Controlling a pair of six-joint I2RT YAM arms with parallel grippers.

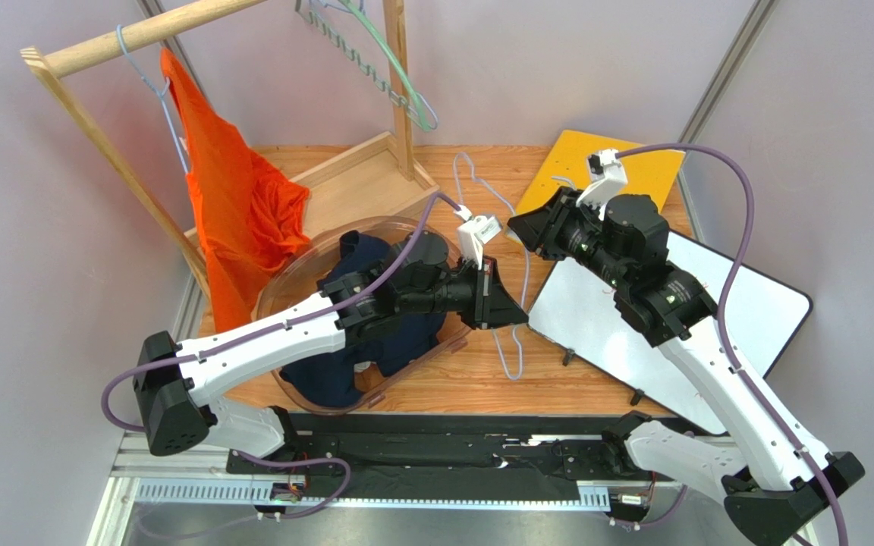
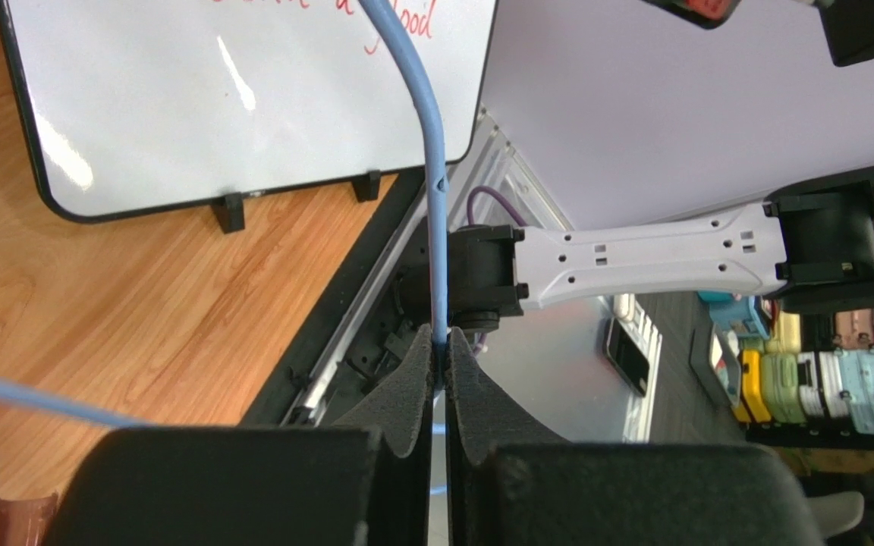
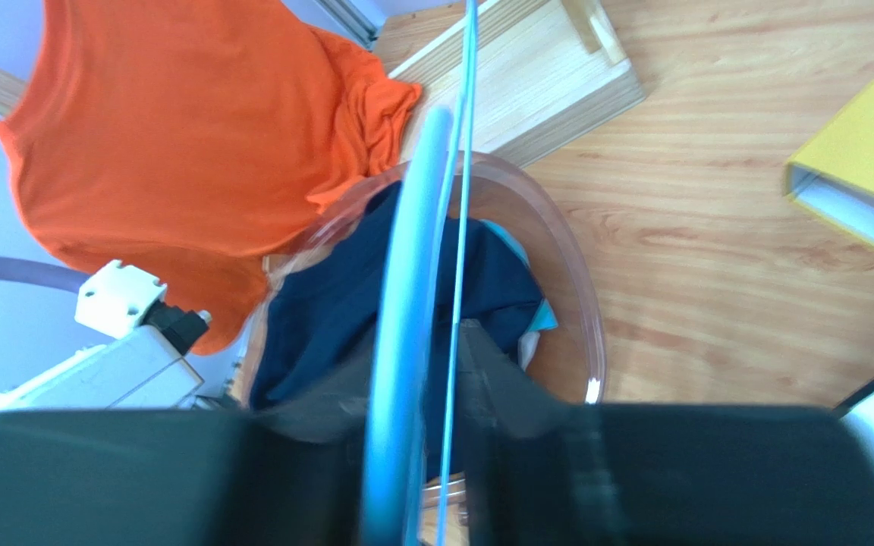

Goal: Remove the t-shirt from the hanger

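left jaws and right jaws both pinch the bare blue hanger just beside the clear tub, likely steadying it between them. navy t-shirt lies inside the tub, apparently off the hanger.

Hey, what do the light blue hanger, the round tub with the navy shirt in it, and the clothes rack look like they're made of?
The hanger is a thin, smooth light blue rod, probably plastic-coated wire, though solid plastic is possible. The tub looks like glossy plastic with a brownish tint and a see-through wall. The clothes rack is pale, unpainted wood with a matte finish.
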